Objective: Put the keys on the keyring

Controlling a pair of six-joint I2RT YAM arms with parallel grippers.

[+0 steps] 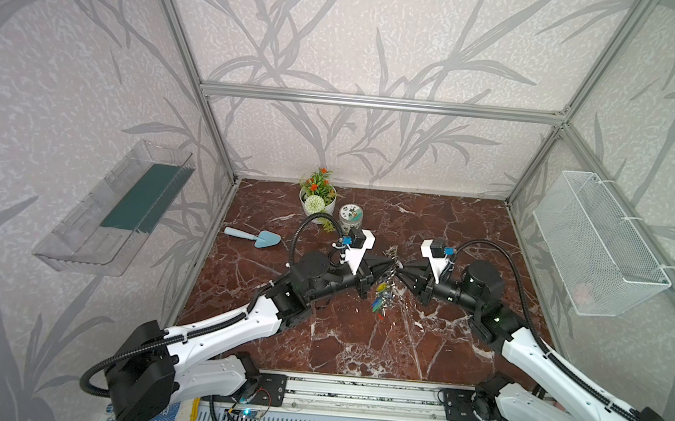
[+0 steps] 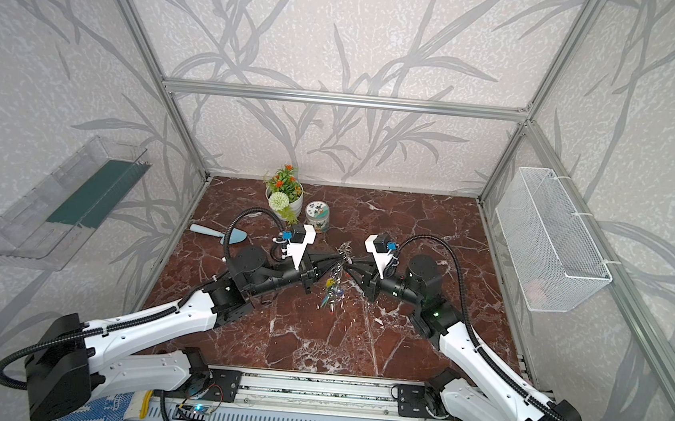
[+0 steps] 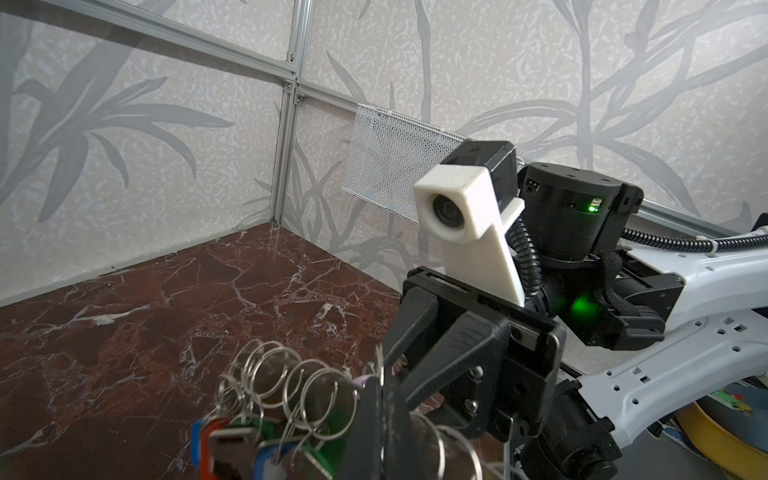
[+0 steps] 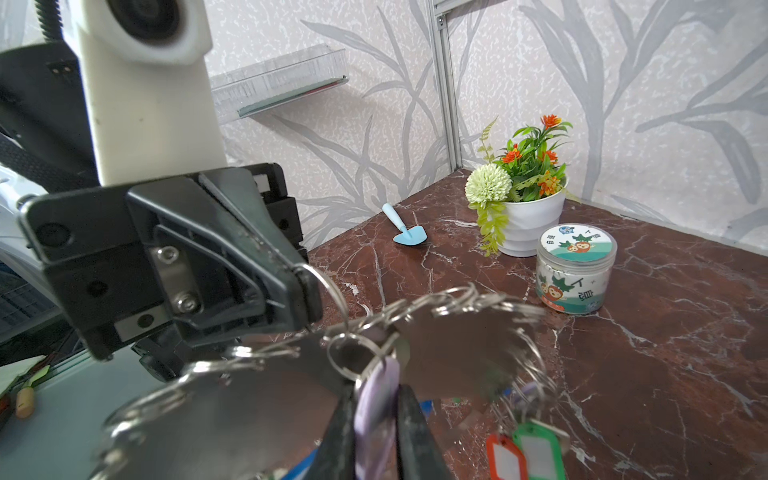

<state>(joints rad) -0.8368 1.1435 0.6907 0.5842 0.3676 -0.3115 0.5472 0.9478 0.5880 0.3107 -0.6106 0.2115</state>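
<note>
The keyring point(image 1: 392, 265) point(image 2: 341, 257), a grey metal plate edged with small rings and coloured tags point(image 1: 382, 296), hangs above the middle of the marble floor. My left gripper point(image 1: 389, 262) point(image 3: 382, 419) is shut on the plate's edge, with wire rings point(image 3: 291, 382) fanning out beside its fingers. My right gripper point(image 1: 399, 272) point(image 4: 376, 432) meets it from the right and is shut on the keys' pale lilac tag point(image 4: 376, 409). The tag's little ring point(image 4: 345, 357) lies against the blurred plate point(image 4: 249, 407). The key's own metal blade is hidden.
A white flower pot point(image 1: 317, 205) and a small printed jar point(image 1: 350, 217) stand at the back. A blue trowel point(image 1: 254, 236) lies at the left. A mesh basket point(image 1: 599, 247) hangs on the right wall, a clear shelf point(image 1: 119, 209) on the left wall.
</note>
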